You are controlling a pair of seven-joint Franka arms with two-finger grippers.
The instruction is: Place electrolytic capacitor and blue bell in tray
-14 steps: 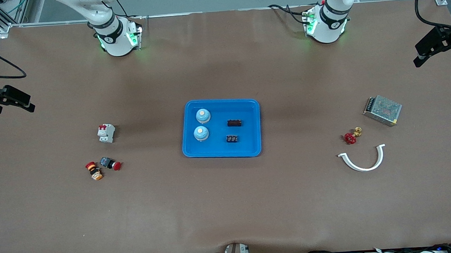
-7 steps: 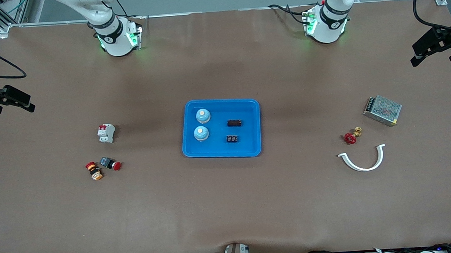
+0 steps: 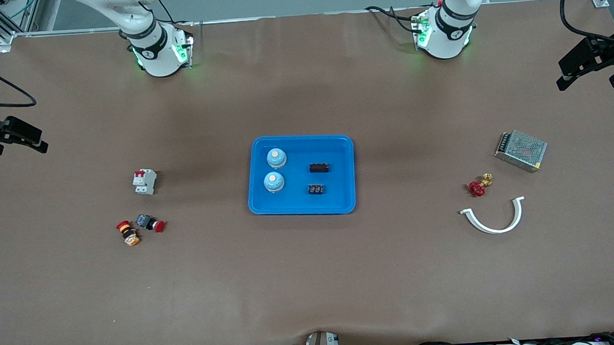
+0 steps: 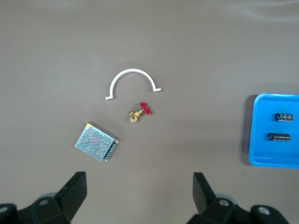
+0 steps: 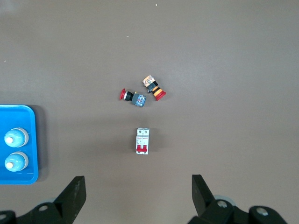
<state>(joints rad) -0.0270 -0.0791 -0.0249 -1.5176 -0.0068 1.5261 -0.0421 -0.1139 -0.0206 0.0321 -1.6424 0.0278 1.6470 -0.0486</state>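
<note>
The blue tray [image 3: 298,202] sits mid-table. In it stand two blue bells [image 3: 276,157] [image 3: 273,181], side by side toward the right arm's end. A dark electrolytic capacitor [image 3: 319,167] and a second small black part [image 3: 316,189] lie toward the left arm's end. My left gripper [image 3: 593,76] hangs open and empty over the left arm's end of the table; its wrist view shows its gripper [image 4: 138,191] above bare mat, with the tray [image 4: 289,154] off to the side. My right gripper [image 3: 19,148] hangs open and empty over the right arm's end, seen as the gripper [image 5: 138,193] with the bells [image 5: 16,137] at the edge.
A white circuit breaker [image 3: 144,181] and two red push buttons [image 3: 151,222] [image 3: 128,233] lie toward the right arm's end. A metal mesh power supply [image 3: 521,151], a red-handled brass valve [image 3: 478,185] and a white curved clamp [image 3: 494,219] lie toward the left arm's end.
The left gripper has drifted slightly toward the table's middle. The right gripper and everything on the table have stayed put.
</note>
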